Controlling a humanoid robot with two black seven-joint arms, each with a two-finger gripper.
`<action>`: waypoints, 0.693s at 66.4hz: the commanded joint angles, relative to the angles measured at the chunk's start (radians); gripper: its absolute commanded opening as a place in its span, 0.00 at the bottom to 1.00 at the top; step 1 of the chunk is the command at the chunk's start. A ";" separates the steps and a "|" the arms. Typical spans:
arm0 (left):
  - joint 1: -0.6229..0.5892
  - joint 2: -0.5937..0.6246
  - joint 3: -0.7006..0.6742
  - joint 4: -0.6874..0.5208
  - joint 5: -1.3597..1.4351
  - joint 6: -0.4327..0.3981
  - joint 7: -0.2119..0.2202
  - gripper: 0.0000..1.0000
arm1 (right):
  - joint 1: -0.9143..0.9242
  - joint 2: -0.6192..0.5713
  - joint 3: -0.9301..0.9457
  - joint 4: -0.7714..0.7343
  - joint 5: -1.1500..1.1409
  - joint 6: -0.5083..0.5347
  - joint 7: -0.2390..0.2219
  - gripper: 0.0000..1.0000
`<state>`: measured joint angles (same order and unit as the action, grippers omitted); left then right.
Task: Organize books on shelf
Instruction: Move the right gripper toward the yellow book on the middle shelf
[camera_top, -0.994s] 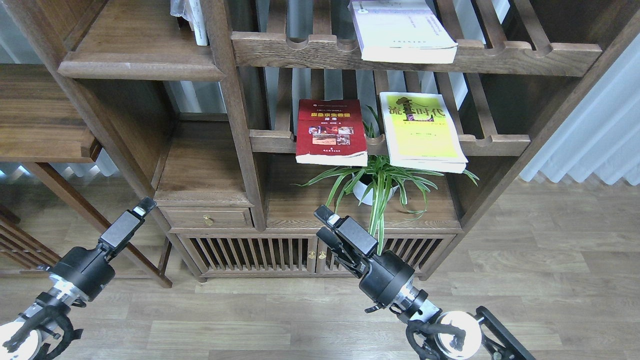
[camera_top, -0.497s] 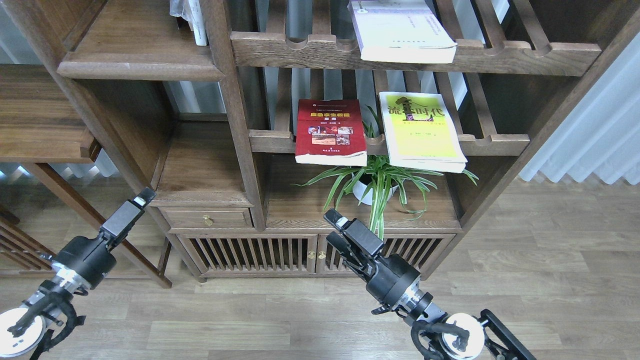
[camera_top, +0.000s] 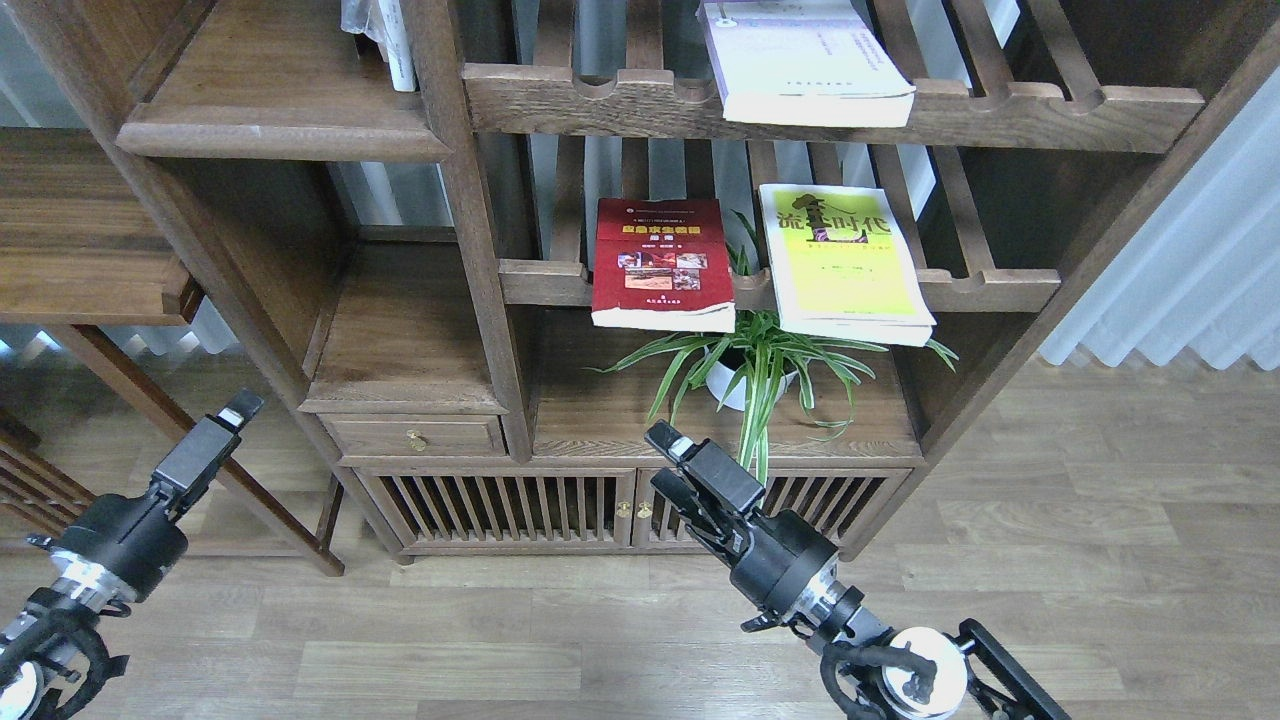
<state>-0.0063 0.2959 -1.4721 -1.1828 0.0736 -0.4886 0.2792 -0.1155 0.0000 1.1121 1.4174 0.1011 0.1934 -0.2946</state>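
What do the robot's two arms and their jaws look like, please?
Both arms are black. Each gripper, left and right, is a boxy block with black tips on a rounded black wrist housing. Behind come silver rings, black cable loops and a white disc-shaped joint.

— How many books were on the racks?
— Three: a dark red book (camera_top: 661, 262), a yellow-green book (camera_top: 846, 262) and a pale white-lavender book (camera_top: 800, 60).
— Anything else?
— One potted spider plant (camera_top: 760, 360), two slatted racks, one small drawer (camera_top: 415, 436) and two grippers — left gripper (camera_top: 240, 408), right gripper (camera_top: 665, 455).
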 joint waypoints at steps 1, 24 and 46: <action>-0.011 0.018 -0.001 0.002 0.000 0.000 0.000 1.00 | 0.002 0.000 -0.008 0.000 0.012 -0.031 0.000 1.00; -0.093 0.028 0.082 0.014 -0.001 0.000 0.001 1.00 | 0.028 0.000 0.049 -0.005 0.028 -0.014 0.005 1.00; -0.170 0.055 0.108 0.026 -0.001 0.000 0.001 1.00 | 0.152 0.000 0.049 -0.117 0.066 -0.015 0.005 1.00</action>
<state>-0.1510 0.3394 -1.3704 -1.1648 0.0727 -0.4887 0.2808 -0.0153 0.0000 1.1630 1.3599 0.1610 0.1633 -0.2935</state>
